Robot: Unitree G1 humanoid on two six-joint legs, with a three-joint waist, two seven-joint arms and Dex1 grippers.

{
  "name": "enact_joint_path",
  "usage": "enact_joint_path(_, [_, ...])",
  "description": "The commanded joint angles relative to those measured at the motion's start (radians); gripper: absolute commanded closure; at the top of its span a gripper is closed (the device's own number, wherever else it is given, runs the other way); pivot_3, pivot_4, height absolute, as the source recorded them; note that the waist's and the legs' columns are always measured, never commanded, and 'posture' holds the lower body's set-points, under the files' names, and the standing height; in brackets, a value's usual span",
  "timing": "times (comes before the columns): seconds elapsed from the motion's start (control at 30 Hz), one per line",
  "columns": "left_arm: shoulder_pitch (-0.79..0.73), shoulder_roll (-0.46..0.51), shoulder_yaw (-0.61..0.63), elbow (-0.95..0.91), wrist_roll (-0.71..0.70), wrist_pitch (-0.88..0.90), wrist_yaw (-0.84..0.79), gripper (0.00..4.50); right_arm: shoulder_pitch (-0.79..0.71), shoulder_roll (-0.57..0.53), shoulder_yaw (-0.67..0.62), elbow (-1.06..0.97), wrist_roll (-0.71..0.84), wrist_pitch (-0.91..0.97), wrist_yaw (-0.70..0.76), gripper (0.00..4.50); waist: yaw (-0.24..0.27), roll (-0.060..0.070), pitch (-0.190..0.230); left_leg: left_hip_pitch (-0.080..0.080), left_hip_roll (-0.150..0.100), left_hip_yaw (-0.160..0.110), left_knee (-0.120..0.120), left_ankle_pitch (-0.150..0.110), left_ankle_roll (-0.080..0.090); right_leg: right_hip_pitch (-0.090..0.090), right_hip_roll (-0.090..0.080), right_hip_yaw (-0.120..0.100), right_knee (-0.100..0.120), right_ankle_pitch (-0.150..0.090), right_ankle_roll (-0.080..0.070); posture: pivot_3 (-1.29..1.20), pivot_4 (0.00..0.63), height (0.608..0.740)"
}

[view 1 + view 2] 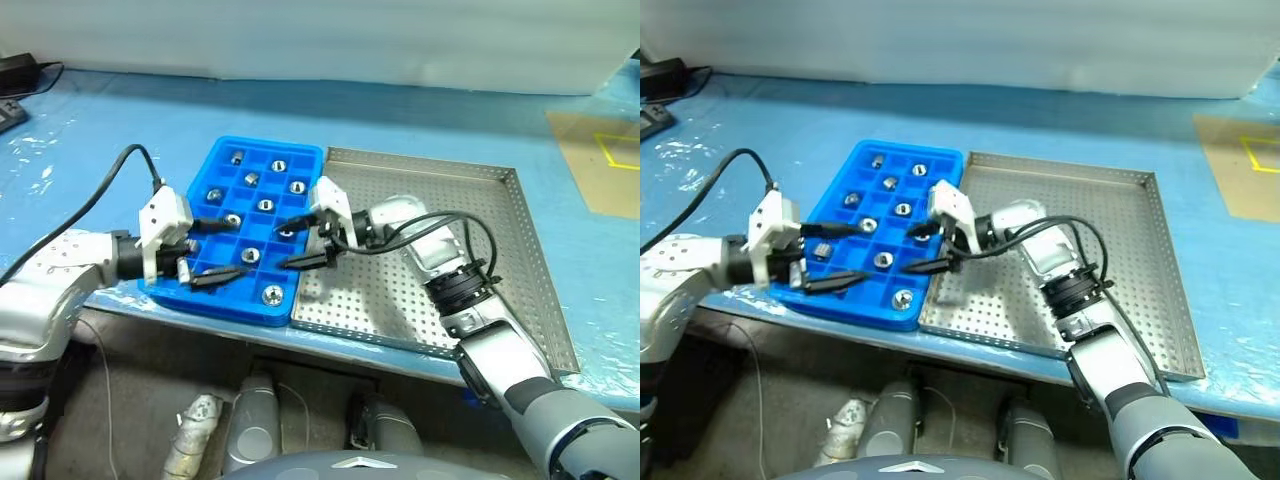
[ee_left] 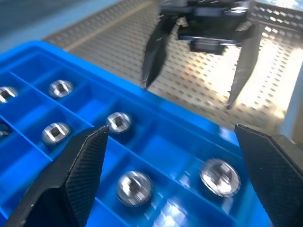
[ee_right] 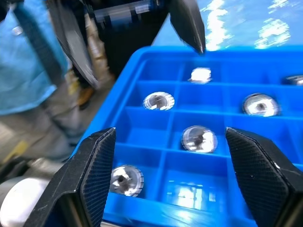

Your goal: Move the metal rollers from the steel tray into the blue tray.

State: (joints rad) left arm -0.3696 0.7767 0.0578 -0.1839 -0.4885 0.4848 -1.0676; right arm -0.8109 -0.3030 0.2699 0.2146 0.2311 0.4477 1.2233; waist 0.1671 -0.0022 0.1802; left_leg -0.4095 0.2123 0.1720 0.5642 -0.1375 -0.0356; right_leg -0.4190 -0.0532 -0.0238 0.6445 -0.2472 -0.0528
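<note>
Blue sheeting covers the workbench point(image 1: 420, 110), on which the blue tray point(image 1: 205, 165) and the steel tray point(image 1: 530, 240) lie side by side, their long rims touching. Both grippers hover low over the near end of the blue tray, pointing toward one another. The right gripper point(image 1: 300, 240) has its two black fingers spread wide and carries nothing; it sits over the tray's right-hand column, beside the shared rim. The left gripper point(image 1: 213, 252) is likewise fully parted and empty, over the near-left compartments. Contents: the metal rollers point(image 1: 272, 294) occupy the blue tray one to a compartment, about ten visible in the head views, from the far row down to the near right corner; several compartments appear vacant. The perforated floor of the steel tray shows no roller that can be made out, though the stretch under the right arm is hidden. Judgement: the transfer appears complete or nearly so, with both grippers already empty and no release under way. To finish it well, the right gripper should lift straight up before swinging back across the rim, so that its fingers do not catch a divider or disturb a seated roller, and the two arms should keep apart, since their fingertips are close. The hidden part of the steel tray warrants a check.
</note>
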Motion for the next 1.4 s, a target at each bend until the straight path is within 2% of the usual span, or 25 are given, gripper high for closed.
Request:
enact_joint_path(0.03, [-0.147,-0.125,-0.098,0.184,0.086,-0.111,0.016,0.0,0.025,-0.081,-0.128,-0.106,0.036,0.037,-0.084,0.69,-0.002,0.0,0.0,0.0,-0.001,0.0,0.0,0.0,0.0,0.001,0.0,0.0,-0.001,0.001,0.001,0.04,0.15,0.74])
enact_joint_path(0.17, [-0.223,-0.237,-0.143,0.359,0.146,-0.207,0.019,0.0,0.108,-0.125,-0.18,-0.125,-0.005,0.027,-0.216,0.69,-0.03,-0.003,-0.002,-0.001,-0.005,0.0,0.002,-0.001,0.001,0.002,-0.002,0.002,-0.002,0.004,0.007,-0.01,0.15,0.74])
enact_joint_path(0.27, [-0.251,-0.284,-0.144,0.464,0.173,-0.264,0.023,0.0,0.167,-0.124,-0.216,-0.155,-0.008,0.032,-0.308,0.69,-0.065,-0.003,-0.002,-0.001,-0.004,0.0,0.001,-0.001,0.002,0.001,-0.001,0.001,-0.002,0.005,0.007,-0.04,0.15,0.74])
enact_joint_path(0.47, [-0.301,-0.353,-0.126,0.62,0.201,-0.335,0.05,0.0,0.219,-0.119,-0.243,-0.177,0.007,0.039,-0.404,0.69,-0.09,-0.003,-0.002,-0.001,-0.004,0.0,0.0,-0.001,0.003,0.0,0.0,0.001,-0.001,0.005,0.007,-0.07,0.15,0.74])
enact_joint_path(0.97, [-0.342,-0.362,-0.111,0.663,0.203,-0.348,0.007,0.0,0.231,-0.101,-0.238,-0.155,-0.004,0.002,-0.48,0.69,-0.094,-0.003,-0.002,-0.001,-0.004,0.0,0.003,-0.002,0.004,0.001,-0.002,0.001,-0.002,0.002,0.003,-0.09,0.15,0.74])
enact_joint_path(1.4, [-0.361,-0.367,-0.094,0.685,0.204,-0.365,0.008,0.0,0.228,-0.109,-0.238,-0.14,-0.003,-0.014,-0.487,0.69,-0.095,-0.003,-0.002,-0.001,-0.005,0.0,0.004,-0.003,0.006,0.001,-0.002,0.001,-0.002,0.002,0.003,-0.09,0.15,0.74])
